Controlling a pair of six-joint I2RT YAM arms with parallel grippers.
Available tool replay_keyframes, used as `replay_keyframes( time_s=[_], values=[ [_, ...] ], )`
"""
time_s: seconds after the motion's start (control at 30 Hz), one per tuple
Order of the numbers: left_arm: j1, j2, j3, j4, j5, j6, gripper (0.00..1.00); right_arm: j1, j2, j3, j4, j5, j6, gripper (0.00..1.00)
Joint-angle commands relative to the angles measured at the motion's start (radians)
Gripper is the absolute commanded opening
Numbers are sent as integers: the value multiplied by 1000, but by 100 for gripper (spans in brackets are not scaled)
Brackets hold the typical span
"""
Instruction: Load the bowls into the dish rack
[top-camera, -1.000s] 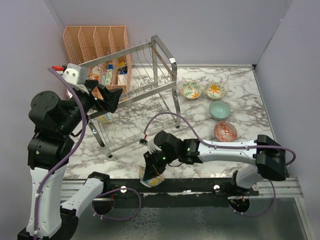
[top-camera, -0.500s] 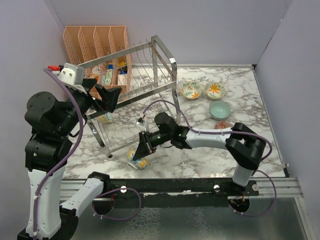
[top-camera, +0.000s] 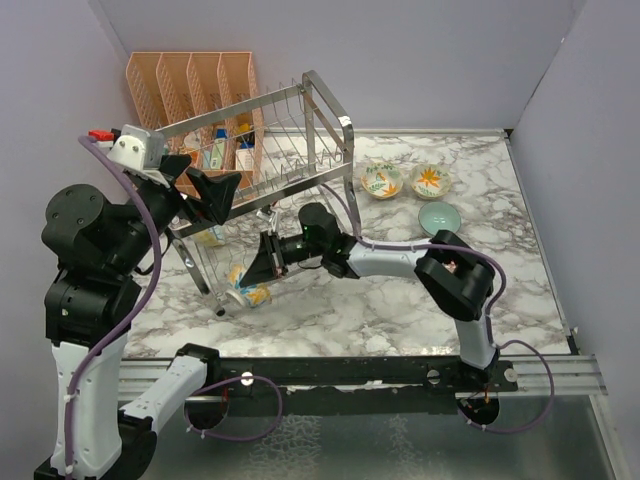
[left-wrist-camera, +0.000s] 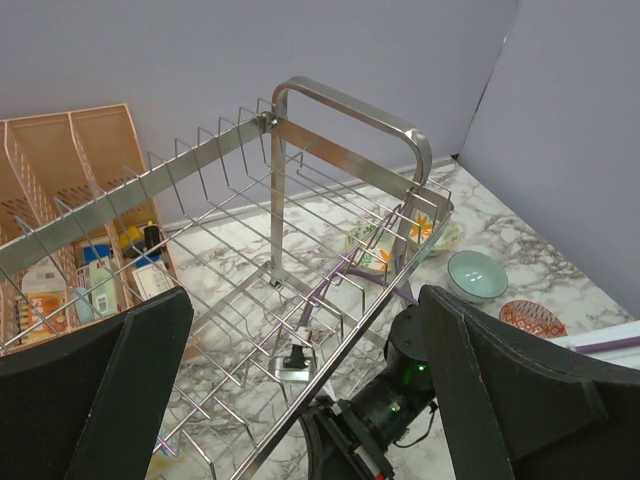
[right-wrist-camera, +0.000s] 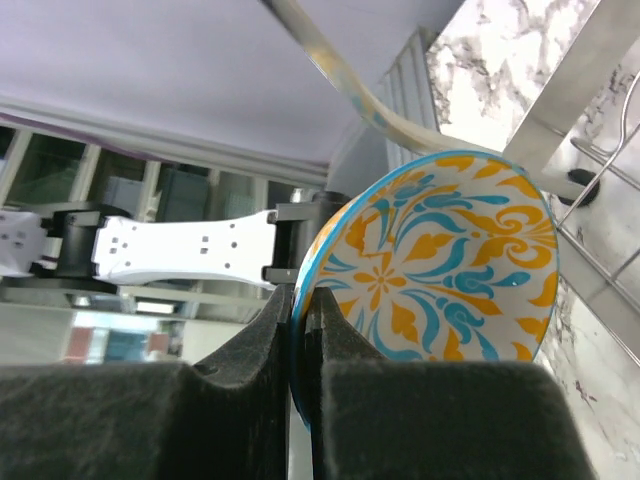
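Six small round painted ceramic bowls: the green-leaf bowl (top-camera: 381, 180), orange-flower bowl (top-camera: 431, 180), teal bowl (top-camera: 439, 217) and red-orange bowl (left-wrist-camera: 532, 318) sit on the white, grey-veined marble surface (top-camera: 400, 320), right of the one two-tier chrome wire dish rack (top-camera: 300, 130). The right arm's (top-camera: 395, 262) jaws pinch the rim of the yellow-teal bowl (right-wrist-camera: 440, 260), held on edge at the rack's lower tier. The left arm's (top-camera: 95, 235) jaws are spread wide by the upper tier; plain lavender walls and one peach slotted organizer (top-camera: 190, 85) stand behind.
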Motion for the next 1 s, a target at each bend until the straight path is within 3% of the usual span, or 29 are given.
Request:
replay_keyframes(
  time_s=[0.0, 0.5, 0.97],
  values=[
    [-5, -6, 36, 9, 16, 8, 99, -29, 82, 82, 184, -34, 112, 1],
    [-30, -17, 23, -1, -4, 30, 99, -108, 230, 307, 278, 10, 172, 1],
    [-75, -35, 9, -25, -69, 62, 99, -147, 407, 470, 455, 165, 249, 1]
  ],
)
